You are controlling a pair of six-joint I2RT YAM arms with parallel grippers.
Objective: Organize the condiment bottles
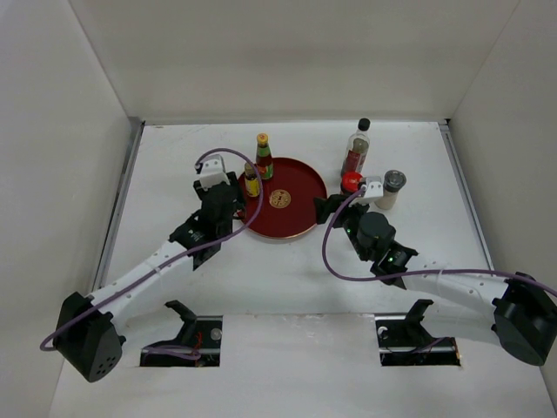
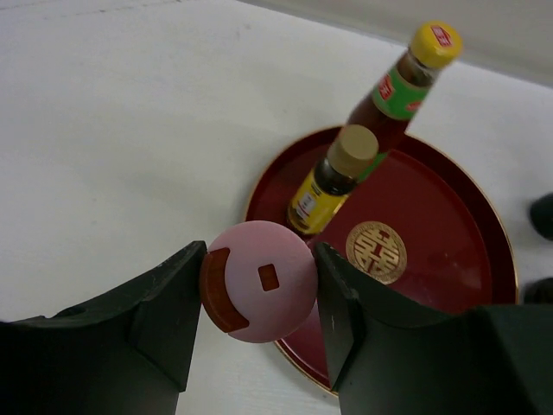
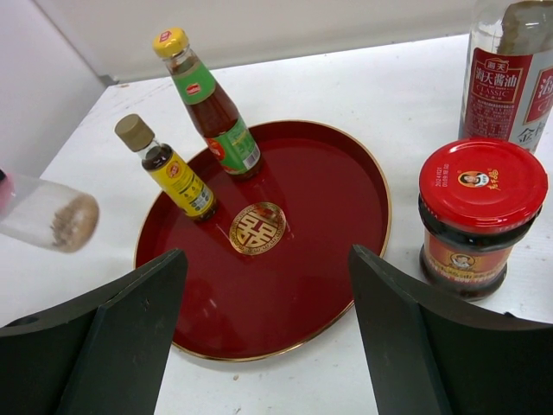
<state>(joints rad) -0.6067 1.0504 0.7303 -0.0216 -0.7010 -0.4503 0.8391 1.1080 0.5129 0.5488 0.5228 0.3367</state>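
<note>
White counter (image 1: 174,165) bearing round red tray (image 1: 300,183). Left end effector (image 2: 259,290) clenched on pink-capped bottle (image 2: 276,303). Right end effector (image 3: 266,259) released, near red-lidded jar (image 3: 479,216).

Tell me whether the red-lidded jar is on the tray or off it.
Off. The red-lidded jar stands on the table beside the red tray, outside its rim.

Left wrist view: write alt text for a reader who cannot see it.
The left gripper clamps a pink-capped bottle, cap toward the camera, at a round red tray's rim. On the tray stand a small yellow bottle and a taller yellow-capped red sauce bottle.
</note>
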